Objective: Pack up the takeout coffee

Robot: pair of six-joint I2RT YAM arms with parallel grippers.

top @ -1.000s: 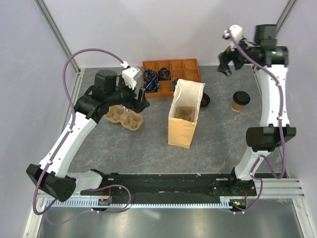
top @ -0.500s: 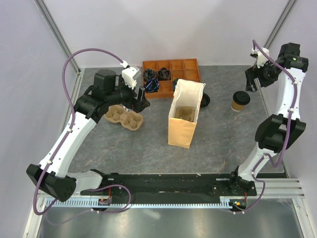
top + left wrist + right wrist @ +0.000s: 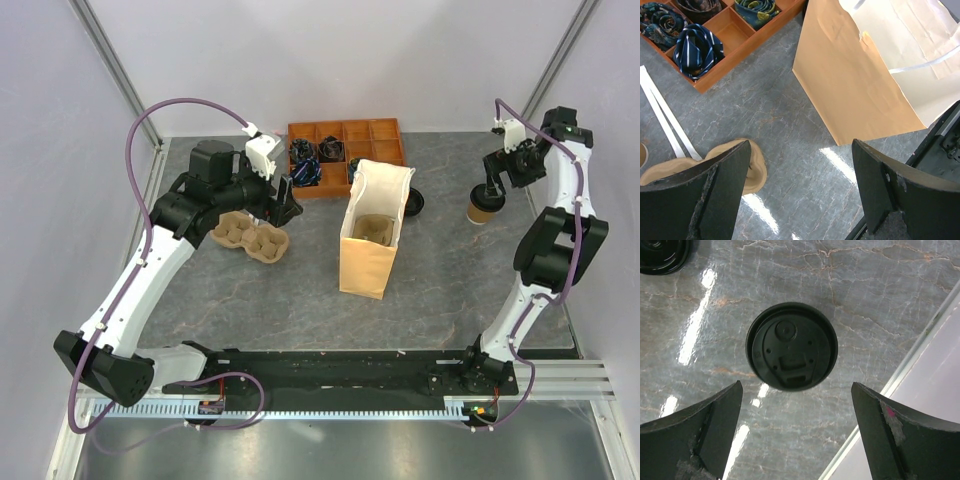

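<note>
Two robot arms rise from the bottom edge of the overhead view, one on each side of a grey marbled counter (image 3: 300, 300). At the middle of the frame stands an upright paper bag (image 3: 370, 250), its mouth open to the top.

Left of the bag lies a moulded pulp cup carrier (image 3: 250, 240). The left gripper (image 3: 283, 205) hovers well above the carrier's right end, its jaws spread wide and holding nothing. In the left wrist view, bare counter shows between the gripper (image 3: 801, 150) fingers.

At the right of the frame stands the takeout coffee (image 3: 486, 205), a brown cup with a black lid, upright on the counter with its long axis vertical. The right gripper (image 3: 495, 182) hangs directly over it, pointing down. In the right wrist view the round lid of the coffee (image 3: 791, 346) sits centred between the two gripper fingers, which are wide open, empty and not touching the cup. The right arm is by far the nearer one, and a straight descent looks like what the grasp calls for.

Between cup and bag lies a loose black lid (image 3: 412, 202), flat on the counter. It looks low enough not to block a lifted carry to the bag.

Farthest back, at the upper centre, sits an orange compartment tray (image 3: 375, 140) holding rolled neckties.
</note>
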